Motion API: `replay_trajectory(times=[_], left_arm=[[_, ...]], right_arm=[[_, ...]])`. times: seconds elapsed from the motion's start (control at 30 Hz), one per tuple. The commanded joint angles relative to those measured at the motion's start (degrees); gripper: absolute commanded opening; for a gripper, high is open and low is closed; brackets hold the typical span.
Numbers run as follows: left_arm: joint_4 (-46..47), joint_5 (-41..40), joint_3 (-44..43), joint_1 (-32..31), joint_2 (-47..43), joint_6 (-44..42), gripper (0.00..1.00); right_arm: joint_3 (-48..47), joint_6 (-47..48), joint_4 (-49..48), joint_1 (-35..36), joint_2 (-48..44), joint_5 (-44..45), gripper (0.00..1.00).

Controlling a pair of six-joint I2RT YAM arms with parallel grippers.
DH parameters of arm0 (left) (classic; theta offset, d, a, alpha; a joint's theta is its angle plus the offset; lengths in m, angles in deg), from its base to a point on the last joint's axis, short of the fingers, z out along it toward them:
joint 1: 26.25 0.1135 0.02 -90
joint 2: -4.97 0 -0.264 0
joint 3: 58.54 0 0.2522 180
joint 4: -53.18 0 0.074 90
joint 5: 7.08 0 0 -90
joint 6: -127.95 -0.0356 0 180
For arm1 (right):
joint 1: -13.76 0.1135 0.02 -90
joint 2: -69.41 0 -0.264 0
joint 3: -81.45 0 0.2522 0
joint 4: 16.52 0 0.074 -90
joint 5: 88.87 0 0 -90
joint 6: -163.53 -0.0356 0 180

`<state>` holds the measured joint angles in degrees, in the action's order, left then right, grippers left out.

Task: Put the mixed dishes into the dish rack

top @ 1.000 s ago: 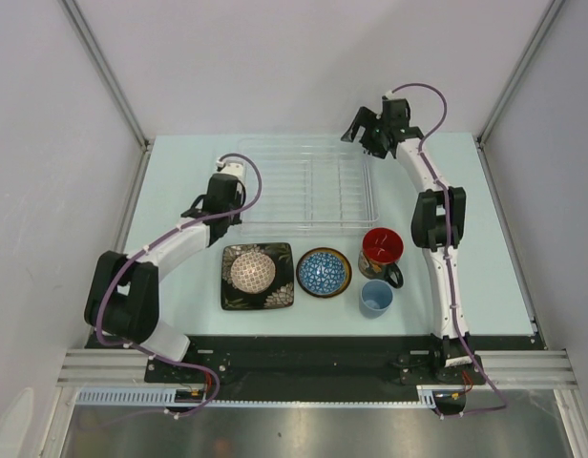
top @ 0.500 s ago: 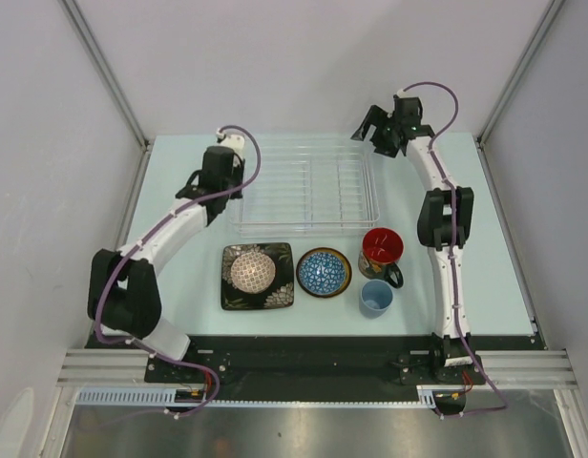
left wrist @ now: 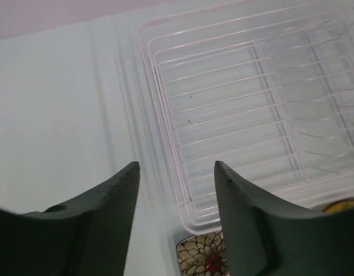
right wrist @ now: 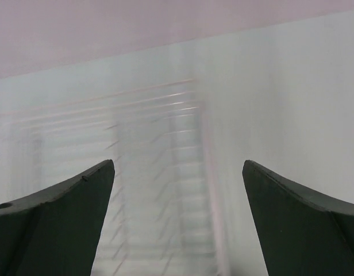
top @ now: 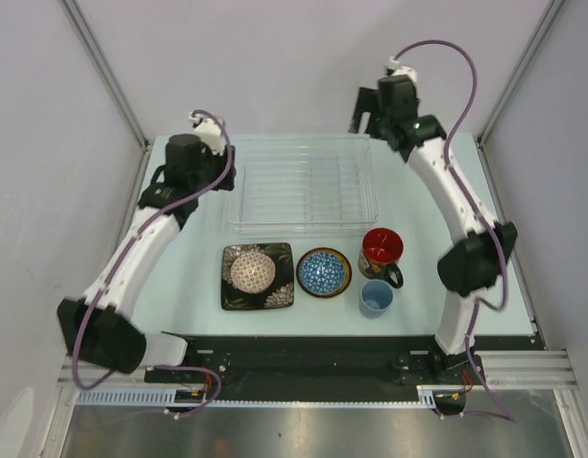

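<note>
Both arms have pulled up and away from the rack [top: 304, 181] over the last second: the left one has swung from the rack's left wall out to its far-left corner, and the right one has risen higher above the far-right corner. The left gripper [left wrist: 177, 167] has its jaws parted with nothing between them, and the right gripper [right wrist: 178, 164] stands wide open and also holds nothing. The rack lies at the middle of the far half of the table [top: 179, 267] with no dish in it. All the dishes sit in a row just in front of it: the beige bowl [top: 253, 270] resting on the plate [top: 280, 298], then the blue bowl [top: 324, 272], with a yellow sliver in the left wrist view that may be the saucer [left wrist: 345, 204] beneath it. To the right are the mug [top: 381, 246] and, touching or just in front of it, the cup [top: 376, 297]. These look like glazed ceramic: stiff, fairly heavy for their size, slick and liable to chip. The bowls, mug and cup are probably best pinched at the rim, one finger inside and one outside. The plate and saucer lie flat, so each bowl should come off first, then an edge can be gripped. The clear plastic rack looks light and may slide if a dish is pushed against it.
</note>
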<state>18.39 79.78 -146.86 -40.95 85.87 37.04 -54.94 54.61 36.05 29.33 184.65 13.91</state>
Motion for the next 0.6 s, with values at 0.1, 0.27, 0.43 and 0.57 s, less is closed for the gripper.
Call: replay_trajectory(times=[0.1, 0.27, 0.43, 0.57], left_arm=[[-12.3, 4.8, 5.4, 0.5, -19.8, -4.8, 0.75], [-16.0, 4.4, 12.8, 0.6, -25.7, -6.5, 0.99], [-16.7, 1.7, 16.5, 0.6, -30.3, -6.4, 1.0], [-17.4, -0.1, 17.9, 0.6, -31.7, -6.1, 1.0]], right_arm=[[41.4, 0.5, -15.4, 23.3, -37.2, -9.3, 1.0], [49.4, -6.0, -12.4, 34.9, -36.2, -7.5, 1.0], [49.2, -10.0, -10.2, 39.4, -27.8, -9.4, 0.82], [49.2, -11.1, -11.6, 40.9, -23.8, -10.0, 0.6]])
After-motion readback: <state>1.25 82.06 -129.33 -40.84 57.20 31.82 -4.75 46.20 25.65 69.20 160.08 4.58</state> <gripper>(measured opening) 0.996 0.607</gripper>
